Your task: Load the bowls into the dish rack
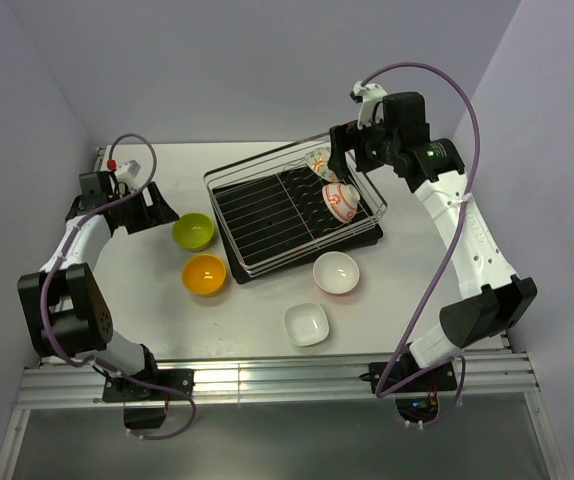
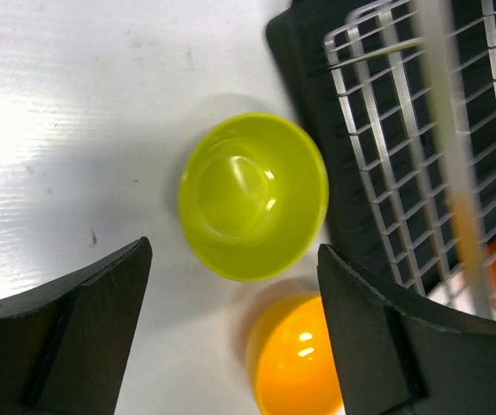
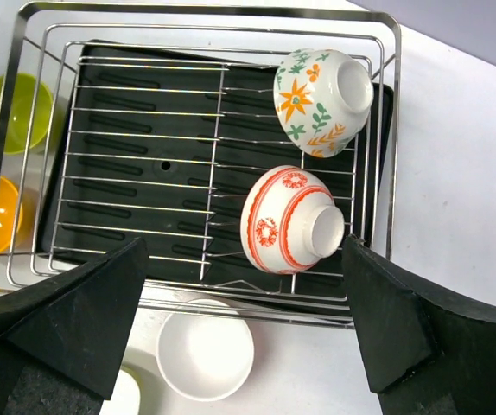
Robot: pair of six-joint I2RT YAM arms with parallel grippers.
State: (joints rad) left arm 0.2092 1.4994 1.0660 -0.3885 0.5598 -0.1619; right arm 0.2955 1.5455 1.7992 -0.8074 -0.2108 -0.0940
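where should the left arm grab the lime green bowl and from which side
Pinch the rim of the lime green bowl at a slant from the left, one jaw inside, one outside. It sits upright, mouth up, with sloped smooth walls. Take the rim on the side away from the orange bowl and dish rack.

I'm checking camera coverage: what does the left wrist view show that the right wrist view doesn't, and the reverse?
Only left wrist: the open left gripper. Only right wrist: the open right gripper, the leaf-print bowl on its side in the dish rack, and a white bowl on the table. Both: the lime green bowl, orange bowl, red-patterned bowl and dish rack.
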